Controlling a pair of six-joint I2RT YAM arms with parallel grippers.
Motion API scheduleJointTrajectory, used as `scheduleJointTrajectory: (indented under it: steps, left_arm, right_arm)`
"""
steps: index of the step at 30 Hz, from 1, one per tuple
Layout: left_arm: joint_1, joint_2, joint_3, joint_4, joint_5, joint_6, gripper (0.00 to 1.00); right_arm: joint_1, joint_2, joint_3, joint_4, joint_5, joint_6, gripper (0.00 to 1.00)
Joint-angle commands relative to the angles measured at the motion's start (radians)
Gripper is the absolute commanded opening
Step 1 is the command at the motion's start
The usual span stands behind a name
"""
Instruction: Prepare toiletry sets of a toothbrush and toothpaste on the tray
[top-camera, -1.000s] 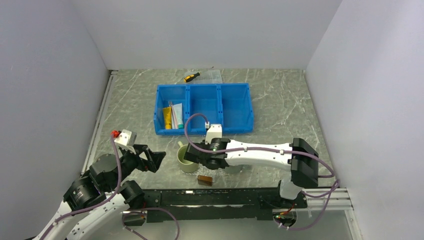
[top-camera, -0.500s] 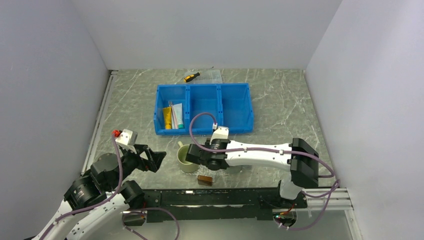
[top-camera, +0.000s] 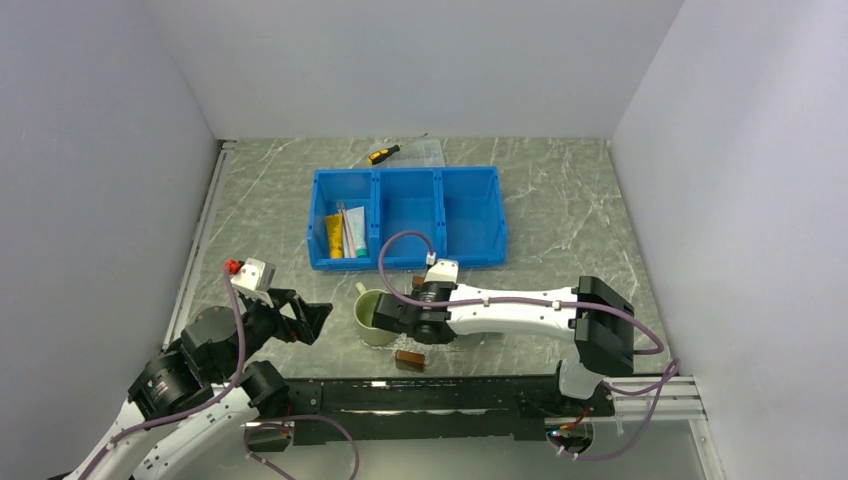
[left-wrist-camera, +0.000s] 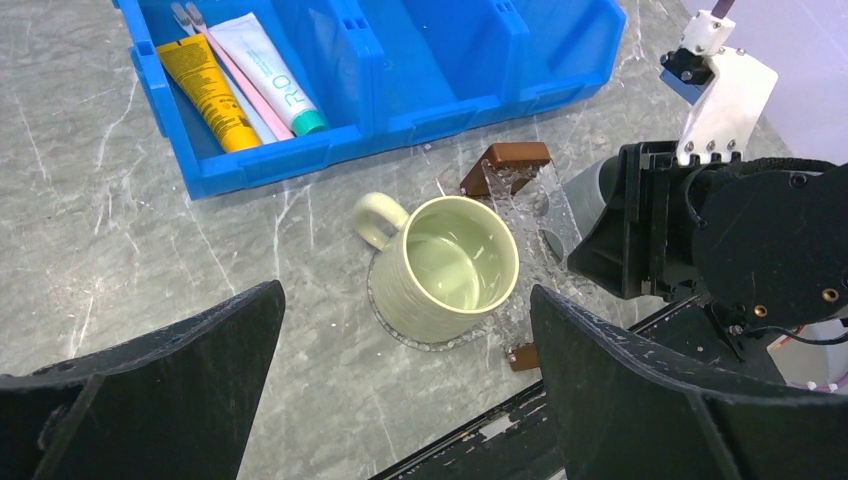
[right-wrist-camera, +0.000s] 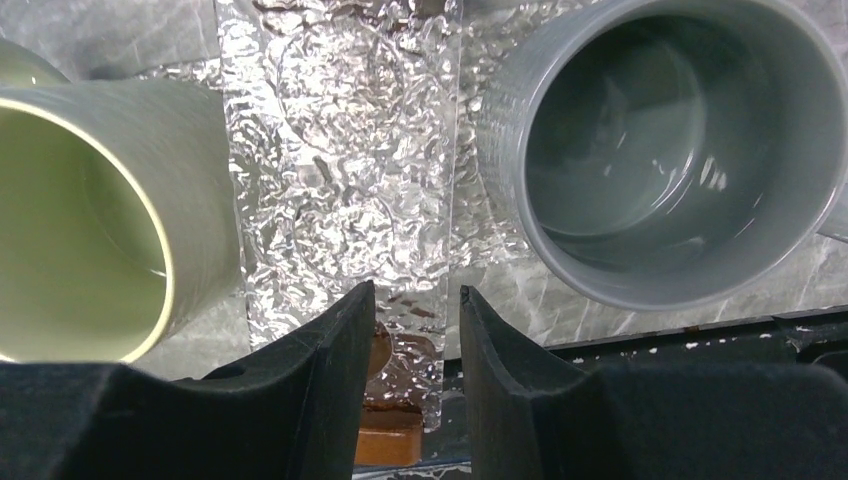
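Note:
The clear tray (right-wrist-camera: 340, 150) lies on the table between a green mug (right-wrist-camera: 80, 230) and a grey mug (right-wrist-camera: 670, 150). One of its brown handles (top-camera: 408, 360) shows near the front edge. My right gripper (right-wrist-camera: 417, 290) is low over that end. Its jaws stand a narrow gap apart, astride the tray's edge, and I see no contact. The white toothpaste (left-wrist-camera: 268, 72) and the thin pink toothbrush (left-wrist-camera: 235, 80) lie in the blue bin's left compartment (top-camera: 341, 232). My left gripper (top-camera: 318, 318) is wide open and empty, left of the green mug (top-camera: 375, 318).
A yellow tube (left-wrist-camera: 205, 95) lies beside the toothpaste. The blue bin (top-camera: 470, 215) has its middle and right compartments bare. A yellow-and-black screwdriver (top-camera: 383, 154) and a clear packet lie behind the bin. The black front rail (top-camera: 420, 395) runs just in front of the tray's near handle.
My right gripper has moved slightly nearer and lower, toward the tray's front end. The left arm has not moved.

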Motion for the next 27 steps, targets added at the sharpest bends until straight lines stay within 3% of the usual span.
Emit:
scheduleJointTrajectory:
  steps: [1,15,27]
  left_arm:
    - [-0.004,0.009,0.025,0.017,-0.008,-0.012,0.99]
    - [-0.003,0.017,0.025,0.016,-0.009,-0.014,0.99]
    - [-0.003,0.033,0.025,0.013,-0.014,-0.017,0.99]
  right_arm:
    - [0.021,-0.008,-0.001,0.011,-0.023,-0.004,0.39]
    - [0.050,-0.026,-0.064,0.072,-0.052,0.005,0.38]
    - [0.050,-0.049,-0.088,0.094,-0.046,-0.030,0.18]
